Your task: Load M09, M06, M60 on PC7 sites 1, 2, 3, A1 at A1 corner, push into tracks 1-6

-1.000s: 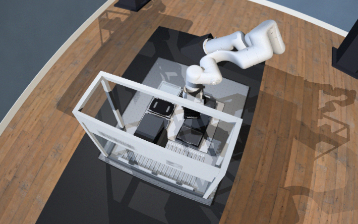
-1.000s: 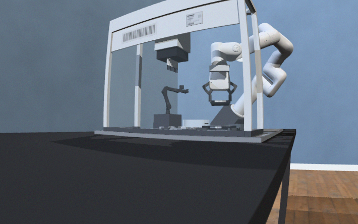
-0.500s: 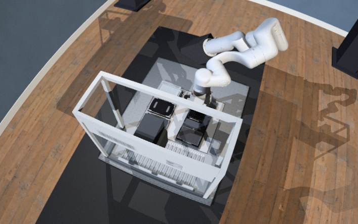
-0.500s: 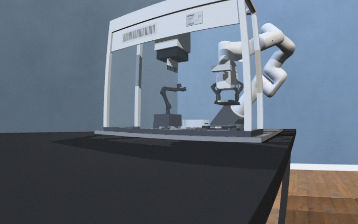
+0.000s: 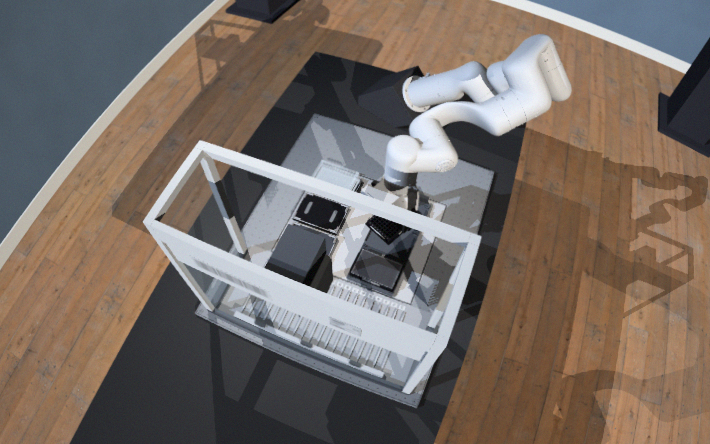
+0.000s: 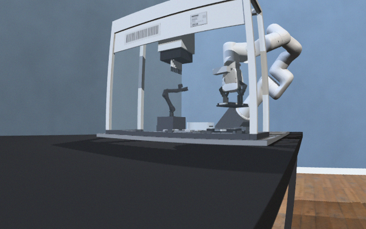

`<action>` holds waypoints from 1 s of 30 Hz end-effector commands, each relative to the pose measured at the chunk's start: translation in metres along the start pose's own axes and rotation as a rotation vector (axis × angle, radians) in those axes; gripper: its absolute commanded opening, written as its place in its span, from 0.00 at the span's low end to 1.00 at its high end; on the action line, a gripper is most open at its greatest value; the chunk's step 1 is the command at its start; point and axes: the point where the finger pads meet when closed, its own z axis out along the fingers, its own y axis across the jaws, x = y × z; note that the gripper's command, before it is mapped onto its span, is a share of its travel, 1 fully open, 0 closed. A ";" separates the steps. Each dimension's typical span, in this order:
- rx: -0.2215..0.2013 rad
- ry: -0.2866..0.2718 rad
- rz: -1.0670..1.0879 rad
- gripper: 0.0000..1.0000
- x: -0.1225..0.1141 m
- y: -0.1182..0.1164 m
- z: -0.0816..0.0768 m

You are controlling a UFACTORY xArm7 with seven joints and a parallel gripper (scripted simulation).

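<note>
My gripper [image 6: 232, 101] is shut on the dark 96-well plate M06 [image 5: 387, 226] [image 6: 232, 104] and holds it level, well above the deck. In the top view the plate is turned at an angle over the near half of the carrier PC7 [image 5: 412, 249] [image 6: 225, 130], which lies on the apron in front of the rails. A dark flat plate [image 5: 375, 269], seemingly M60, lies on the carrier's end nearest the rails. The white block M09 [image 5: 337, 175] [image 6: 200, 125] stands in its nest beside the apron. The nest behind it [image 5: 319, 212] is empty. The frame's beam hides my fingers in the top view.
The instrument's white frame [image 5: 313, 184] [image 6: 252, 70] spans the deck. A pipetting head [image 6: 176, 55] hangs under its top beam. A dark block [image 5: 298, 254] [image 6: 170, 123] with a small black arm [image 6: 172, 95] stands beside the apron. The ribbed loading rails [image 5: 319, 333] lie beyond the carrier.
</note>
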 end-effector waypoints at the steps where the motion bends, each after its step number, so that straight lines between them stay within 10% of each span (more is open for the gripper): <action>1: -0.005 0.004 0.141 0.00 0.001 0.000 -0.002; 30: -0.003 0.006 0.974 0.00 0.001 0.000 -0.002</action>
